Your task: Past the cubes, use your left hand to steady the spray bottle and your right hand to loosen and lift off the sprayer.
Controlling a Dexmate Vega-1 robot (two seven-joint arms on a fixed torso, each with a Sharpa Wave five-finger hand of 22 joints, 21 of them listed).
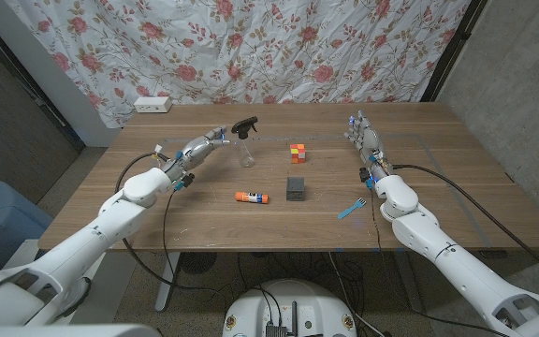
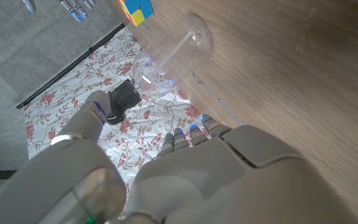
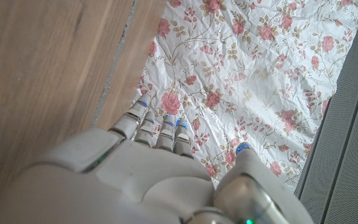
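Wood grain everywhere, the table (image 1: pixel 204 220) takes up most of the head view, with a white power strip (image 1: pixel 153 104) sitting at its far edge in the upper left, right under the floral curtain (image 1: pixel 279 47).

Moving right from there, the left hand (image 1: pixel 204 147) is reaching in toward the spray bottle (image 1: pixel 245 145), left of centre in the upper half of the frame. Its fingers (image 1: pixel 221 138) are stretched out and apart, tips just beside the bottle, but I can't tell whether they actually touch it. In the left wrist view the thumb (image 2: pixel 92 115) sits apart from the other fingertips (image 2: pixel 191 130), nothing held between them, and the clear bottle body (image 2: pixel 166 56) with its black sprayer (image 2: pixel 122 99) shows just beyond.

The bottle stands upright, sprayer on top.

Below it, near the frame's middle, an orange-capped glue stick (image 1: pixel 250 197) lies on its side. Right of that is a dark grey cube (image 1: pixel 296 188), and above it a colourful puzzle cube (image 1: pixel 297 153), just right of the bottle.

Further right, a small blue fork (image 1: pixel 351 208) lies flat on the wood.

Then the right hand (image 1: pixel 363 134), well apart from the bottle, in the upper right part of the table. Fingers (image 3: pixel 157 130) are straight and close together, holding nothing.
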